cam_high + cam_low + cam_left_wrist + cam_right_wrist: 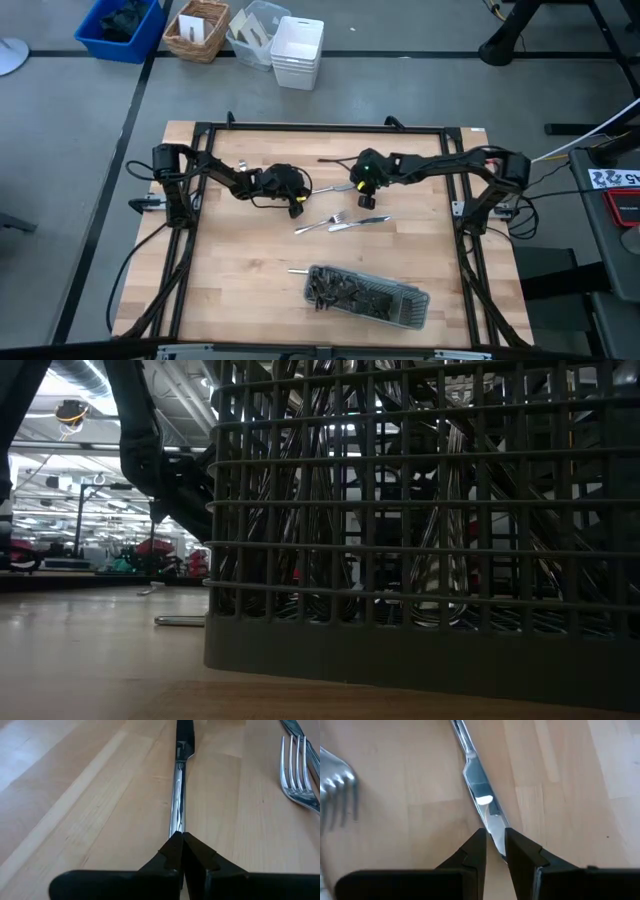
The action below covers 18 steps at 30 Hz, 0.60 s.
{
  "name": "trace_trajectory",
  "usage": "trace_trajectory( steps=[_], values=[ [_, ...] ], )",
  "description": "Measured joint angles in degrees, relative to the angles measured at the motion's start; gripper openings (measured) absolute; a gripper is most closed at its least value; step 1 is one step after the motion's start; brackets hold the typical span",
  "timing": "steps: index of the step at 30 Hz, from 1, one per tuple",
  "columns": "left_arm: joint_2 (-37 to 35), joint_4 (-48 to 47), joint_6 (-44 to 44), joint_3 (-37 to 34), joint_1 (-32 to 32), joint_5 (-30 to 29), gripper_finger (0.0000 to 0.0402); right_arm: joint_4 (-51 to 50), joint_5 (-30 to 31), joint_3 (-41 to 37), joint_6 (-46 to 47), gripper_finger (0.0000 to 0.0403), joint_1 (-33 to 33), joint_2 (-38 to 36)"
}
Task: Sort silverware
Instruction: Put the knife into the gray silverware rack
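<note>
Setting: a robotics lab or workshop. The wooden table (330, 265) stands in a black frame (320, 128) on a grey floor (60, 150). Storage bins (120, 25) and a basket (197, 30) stand at 11 o'clock. The low view shows ceiling ducts (95, 380) and distant equipment (150, 555).

Blue bin (122, 28), wicker basket (196, 30), white tubs (298, 52) beyond table (240, 270).

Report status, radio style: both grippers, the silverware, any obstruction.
Left gripper shut on knife. Right gripper part open over the same knife's blade. Fork loose mid-table; mesh tray full. No obstruction seen.
</note>
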Motion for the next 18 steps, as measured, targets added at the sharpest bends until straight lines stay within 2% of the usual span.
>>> trace_trajectory(
  steps=[11, 18],
  values=[
    [0.0, -0.1, 0.0, 0.0, 0.0, 0.1, 0.0001, 0.0, 2.5, 0.0, -2.2, 0.0074, 0.0, 0.7],
    [0.0, -0.1, 0.0, 0.0, 0.0, 0.1, 0.0001, -0.5, 6.3, 0.0, -2.1, 0.0074, 0.1, 0.8]
  ],
)
